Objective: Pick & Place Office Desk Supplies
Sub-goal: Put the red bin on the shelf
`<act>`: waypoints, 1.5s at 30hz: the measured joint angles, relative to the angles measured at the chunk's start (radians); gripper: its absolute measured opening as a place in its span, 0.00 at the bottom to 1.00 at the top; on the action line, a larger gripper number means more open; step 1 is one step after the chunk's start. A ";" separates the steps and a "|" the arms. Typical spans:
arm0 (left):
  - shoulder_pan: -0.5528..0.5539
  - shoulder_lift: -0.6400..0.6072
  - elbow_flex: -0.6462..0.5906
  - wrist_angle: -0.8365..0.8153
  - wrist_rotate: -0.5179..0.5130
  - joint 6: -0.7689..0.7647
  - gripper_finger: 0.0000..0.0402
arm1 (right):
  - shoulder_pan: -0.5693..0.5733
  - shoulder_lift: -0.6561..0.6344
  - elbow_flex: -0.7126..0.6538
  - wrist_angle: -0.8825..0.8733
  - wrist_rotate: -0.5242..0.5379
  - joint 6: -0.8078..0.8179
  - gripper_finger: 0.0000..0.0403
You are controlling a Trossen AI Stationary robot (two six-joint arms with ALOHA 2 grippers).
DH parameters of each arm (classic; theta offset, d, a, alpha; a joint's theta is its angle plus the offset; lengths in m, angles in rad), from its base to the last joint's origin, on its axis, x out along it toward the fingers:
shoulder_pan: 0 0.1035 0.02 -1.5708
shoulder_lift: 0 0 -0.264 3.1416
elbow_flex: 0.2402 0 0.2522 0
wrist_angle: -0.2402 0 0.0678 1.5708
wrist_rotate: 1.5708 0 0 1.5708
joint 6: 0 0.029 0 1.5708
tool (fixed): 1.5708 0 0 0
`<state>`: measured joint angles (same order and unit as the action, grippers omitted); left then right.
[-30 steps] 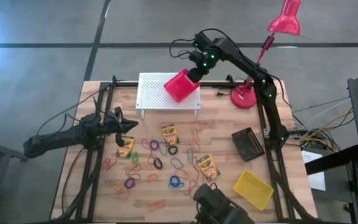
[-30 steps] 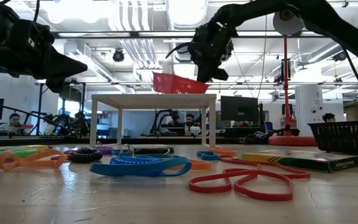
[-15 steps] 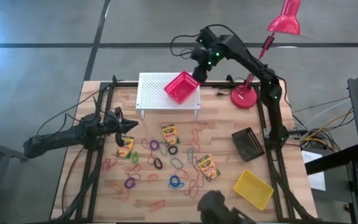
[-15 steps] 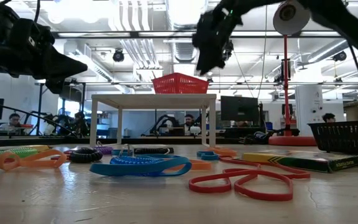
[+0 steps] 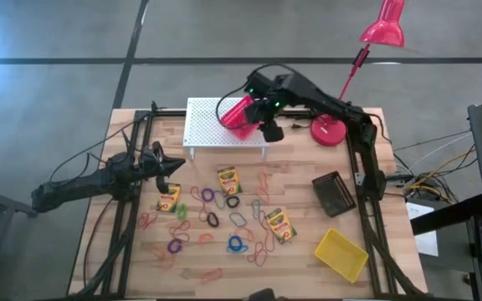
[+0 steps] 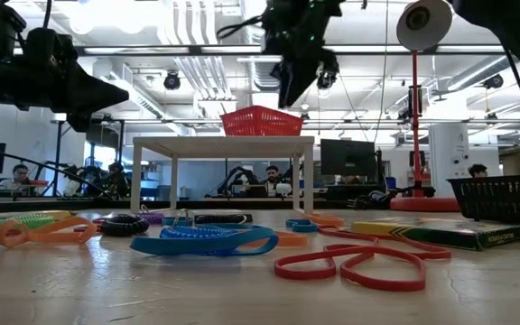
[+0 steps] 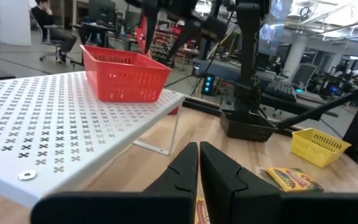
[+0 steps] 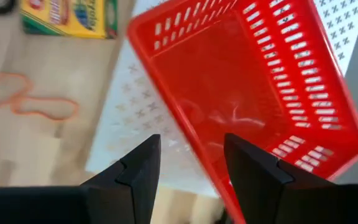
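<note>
Right gripper [image 8: 188, 165]: you have it hovering above the red basket [image 5: 238, 115], fingers spread apart, gripping nothing.
Red basket: it sits upright on the right end of the white perforated stand [image 5: 207, 125], at the far side of the table [image 5: 308, 167].
Left gripper [image 7: 199, 163]: you have it waiting at the table's left side, fingers pressed together, empty.
Crayon boxes [image 5: 228, 180]: three lie flat mid-table among the scattered elastic loops [image 5: 238, 244].
Black basket [image 5: 335, 194]: right side of the table.
Yellow basket [image 5: 341, 254]: near right corner.
</note>
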<state>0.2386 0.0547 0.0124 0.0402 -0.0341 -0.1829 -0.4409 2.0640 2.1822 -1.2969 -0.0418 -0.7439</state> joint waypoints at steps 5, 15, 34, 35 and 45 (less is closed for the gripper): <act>0.000 0.000 0.000 0.004 0.000 0.000 0.06 | 0.011 -0.002 -0.054 0.074 0.020 -0.021 0.38; 0.000 0.000 0.000 0.013 0.000 0.003 0.06 | -0.011 0.022 -0.077 0.098 0.019 0.068 0.12; 0.000 0.000 0.000 0.016 0.000 -0.001 0.06 | -0.028 0.040 -0.064 0.282 0.072 0.314 0.04; 0.000 0.000 0.000 0.016 0.000 -0.001 0.06 | -0.028 0.042 -0.064 0.278 0.072 0.327 0.04; 0.000 0.000 0.000 0.016 0.000 -0.001 0.06 | -0.029 0.042 -0.064 0.256 0.071 0.348 0.05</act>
<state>0.2390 0.0547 0.0124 0.0562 -0.0345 -0.1841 -0.4694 2.1059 2.1185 -1.0409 0.0296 -0.3958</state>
